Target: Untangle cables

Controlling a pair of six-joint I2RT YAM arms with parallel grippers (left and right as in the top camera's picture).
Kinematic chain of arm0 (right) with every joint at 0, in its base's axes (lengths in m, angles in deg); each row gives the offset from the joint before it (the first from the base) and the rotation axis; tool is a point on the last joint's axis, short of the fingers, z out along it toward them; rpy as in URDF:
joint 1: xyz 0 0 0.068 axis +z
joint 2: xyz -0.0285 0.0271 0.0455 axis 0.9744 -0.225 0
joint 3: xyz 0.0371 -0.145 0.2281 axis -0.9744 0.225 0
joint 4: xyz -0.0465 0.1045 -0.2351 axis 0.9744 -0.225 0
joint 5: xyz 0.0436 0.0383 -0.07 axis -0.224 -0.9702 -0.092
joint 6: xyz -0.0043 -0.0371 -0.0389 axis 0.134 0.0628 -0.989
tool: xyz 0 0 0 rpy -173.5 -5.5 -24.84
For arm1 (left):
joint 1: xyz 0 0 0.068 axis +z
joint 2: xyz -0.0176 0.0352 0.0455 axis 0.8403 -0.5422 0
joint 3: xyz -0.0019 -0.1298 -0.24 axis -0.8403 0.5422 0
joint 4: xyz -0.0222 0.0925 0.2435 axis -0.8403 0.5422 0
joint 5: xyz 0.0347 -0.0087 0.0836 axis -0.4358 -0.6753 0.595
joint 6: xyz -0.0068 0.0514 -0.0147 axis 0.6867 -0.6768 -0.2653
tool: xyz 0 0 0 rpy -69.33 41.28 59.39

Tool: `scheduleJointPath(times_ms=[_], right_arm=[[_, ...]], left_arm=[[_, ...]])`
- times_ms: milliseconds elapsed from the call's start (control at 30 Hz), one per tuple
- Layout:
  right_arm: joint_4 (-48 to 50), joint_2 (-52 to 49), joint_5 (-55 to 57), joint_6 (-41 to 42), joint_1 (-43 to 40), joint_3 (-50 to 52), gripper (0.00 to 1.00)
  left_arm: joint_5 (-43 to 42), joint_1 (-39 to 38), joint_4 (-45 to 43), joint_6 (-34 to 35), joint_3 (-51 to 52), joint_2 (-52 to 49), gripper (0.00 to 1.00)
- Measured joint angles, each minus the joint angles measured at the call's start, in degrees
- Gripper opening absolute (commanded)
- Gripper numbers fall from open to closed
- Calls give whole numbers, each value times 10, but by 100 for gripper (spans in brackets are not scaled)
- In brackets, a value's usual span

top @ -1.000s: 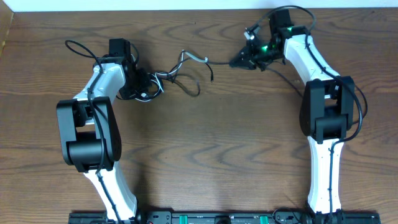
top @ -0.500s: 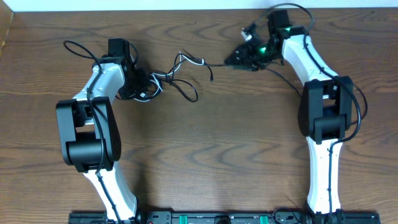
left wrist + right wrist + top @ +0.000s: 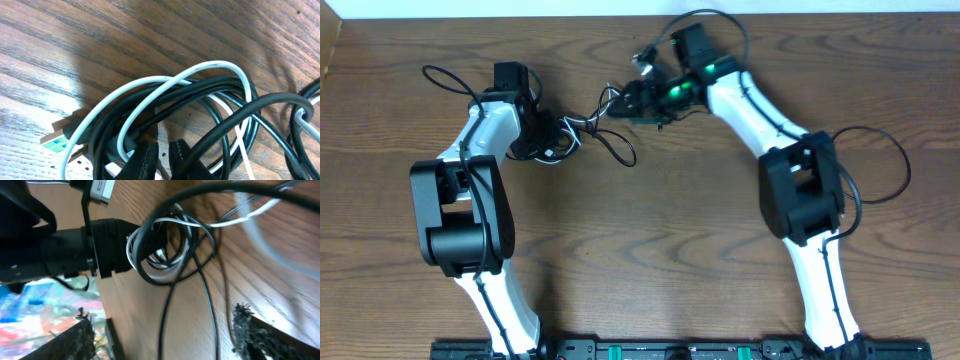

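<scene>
Cables (image 3: 603, 128): black and white tangle on table (image 3: 670, 230), far-centre, between 2 grippers. Left gripper (image 3: 560, 140) at tangle's left end. Wrist view shows its fingers (image 3: 147, 159) nearly together at coiled loops, narrow gap. Cannot tell whether cord is pinched. Right gripper (image 3: 628, 100) at tangle's right end, fingers (image 3: 75, 340) spread wide, 2 black cords running between them, not clamped.

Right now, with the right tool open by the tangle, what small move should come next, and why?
Probably lower the right tool and close on the black strand running between its open jaws. The left tool appears to pin the cables, so pulling can follow.
</scene>
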Motion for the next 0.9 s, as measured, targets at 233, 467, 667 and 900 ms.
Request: scheduleJointPath(times_ms=[233,467,667,900], right_arm=[[83,0,70,71,43,0,82],[215,-14,94,144,58,0,85],[252,-52,111,179,59,0,88],[336,-77,47,195,58,1,39]], left_arm=[[0,0,0,0,0,0,21],[0,0,0,0,0,0,21],[0,0,0,0,0,0,21],[0,0,1,0,0,0,21]])
